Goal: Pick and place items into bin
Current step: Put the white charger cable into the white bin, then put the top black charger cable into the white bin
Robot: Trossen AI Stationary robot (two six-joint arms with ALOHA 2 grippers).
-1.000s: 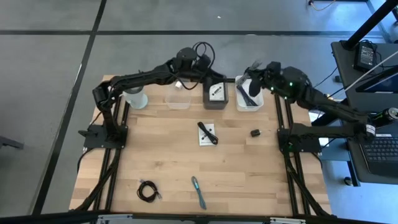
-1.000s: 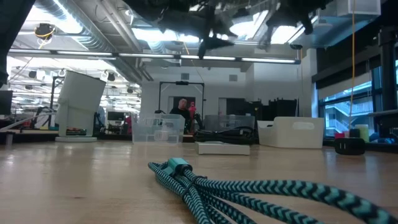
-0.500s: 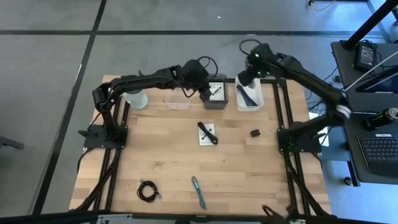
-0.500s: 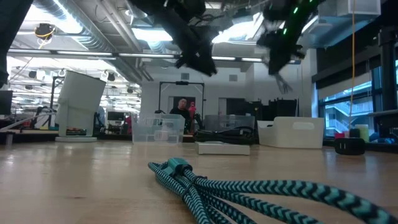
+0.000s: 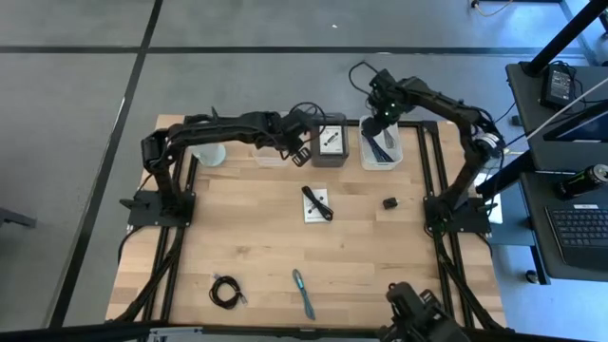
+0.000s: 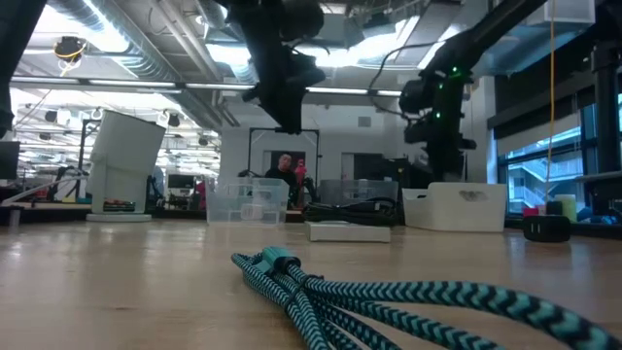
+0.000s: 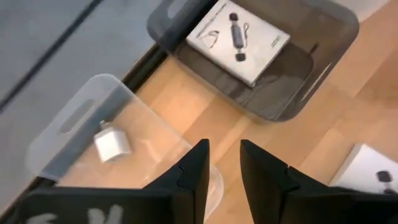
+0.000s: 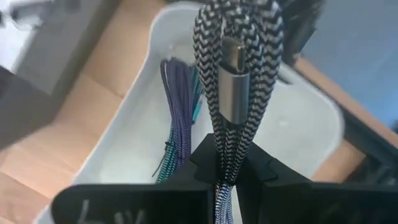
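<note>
The right tool (image 8: 227, 168) is seen clamped on a black-and-white braided cable (image 8: 239, 62), held above the white bin (image 5: 381, 144) at the far edge of the desk (image 5: 256, 237). The bundle is judged to be pinched only at its lower loops, so a snag on a fingertip at release could drag it over the rim; a release made off-centre could leave a loop hanging outside. The left tool (image 7: 222, 174) hovers empty between the clear bin (image 7: 81, 134) and the grey bin (image 7: 261, 81), its fingers a narrow gap apart. A sweep toward the card (image 5: 316, 204) at mid-desk could clip either bin wall.

Only the right wrist view shows the braid and metal plug of the held cable and the purple and teal cable (image 8: 180, 118) already lying in the white bin. The left wrist view reveals the small white block (image 7: 112, 144) in the clear bin and the boxed card (image 7: 239, 38) in the grey one. The high view gives the items still out: the black coiled cable (image 5: 225, 292), the teal cable (image 5: 302, 293) and a small black piece (image 5: 389, 202). The low view adds only the teal braided cable (image 6: 389, 301) up close
</note>
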